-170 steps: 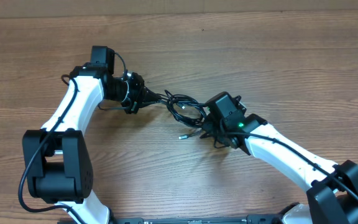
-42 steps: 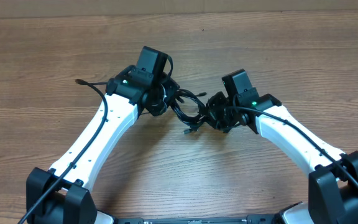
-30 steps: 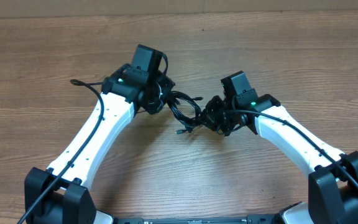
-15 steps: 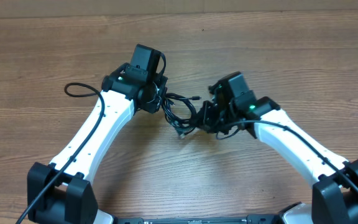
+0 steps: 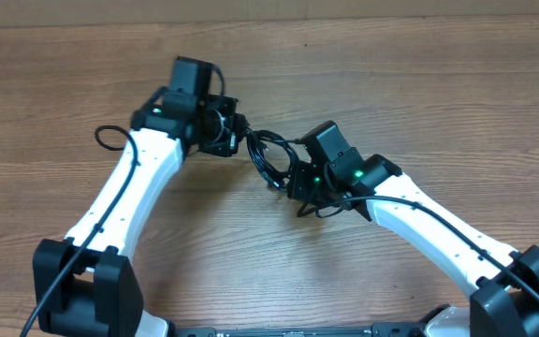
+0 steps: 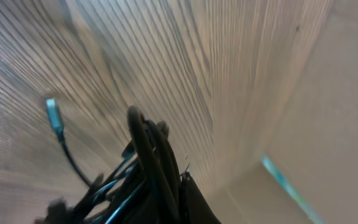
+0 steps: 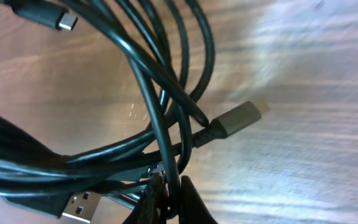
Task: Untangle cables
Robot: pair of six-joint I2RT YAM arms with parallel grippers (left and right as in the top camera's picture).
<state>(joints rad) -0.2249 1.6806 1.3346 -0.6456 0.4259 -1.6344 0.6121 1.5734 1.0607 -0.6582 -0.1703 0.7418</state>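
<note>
Since half a second ago, both arms have shifted: the left fingers [image 5: 235, 136] have drawn slightly farther away over the wooden desk [image 5: 419, 84], and the right fingers [image 5: 296, 176] have come left and slightly nearer. The bundle of thin black cables [image 5: 269, 157] has travelled with them and hangs between the two arms, just left of the desk's middle.

Both pairs of fingers are clamped together on the bundle. The left pair holds its far-left edge and the right pair its near-right edge.

From the right wrist, a single strand of the bundle [image 7: 160, 112] runs down into the pinched fingers [image 7: 191, 208], and several other loops cross over it. A grey flat-ended plug [image 7: 238, 117] juts out to the right of the crossing. A silver rectangular plug [image 7: 73, 210] lies at the lower left, and a third dark plug [image 7: 58, 20] sits at the top left.

The left wrist view is blurred. It shows dark loops [image 6: 148, 155] rising from the fingers [image 6: 194, 205], and one thin strand ending in a small pale-tipped plug [image 6: 53, 115] that stands out to the left above the wood grain.
</note>
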